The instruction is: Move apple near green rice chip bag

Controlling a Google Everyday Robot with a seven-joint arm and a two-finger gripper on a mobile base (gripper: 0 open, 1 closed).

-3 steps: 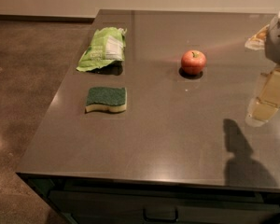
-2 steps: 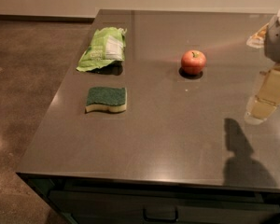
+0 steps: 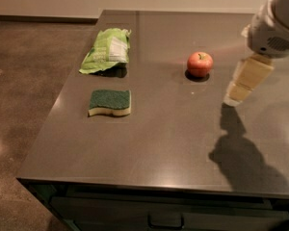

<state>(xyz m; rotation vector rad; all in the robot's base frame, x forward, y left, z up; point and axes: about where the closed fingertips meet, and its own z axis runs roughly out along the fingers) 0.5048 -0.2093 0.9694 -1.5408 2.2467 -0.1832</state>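
The red apple [image 3: 200, 63] stands upright on the dark table [image 3: 173, 143], right of centre and toward the back. The green rice chip bag [image 3: 106, 50] lies crumpled at the back left, its white label facing up, well apart from the apple. My gripper [image 3: 237, 94] hangs above the table to the right of the apple and a little nearer the front, holding nothing that shows. It casts a shadow on the table in front of it.
A yellow sponge with a dark-green top [image 3: 110, 102] lies in front of the bag. The table's left edge drops to a brown floor [image 3: 24, 81]. A drawer handle [image 3: 164, 222] shows under the front edge.
My gripper has moved left and toward the back, closer to the apple. The apple, bag and sponge have not moved.
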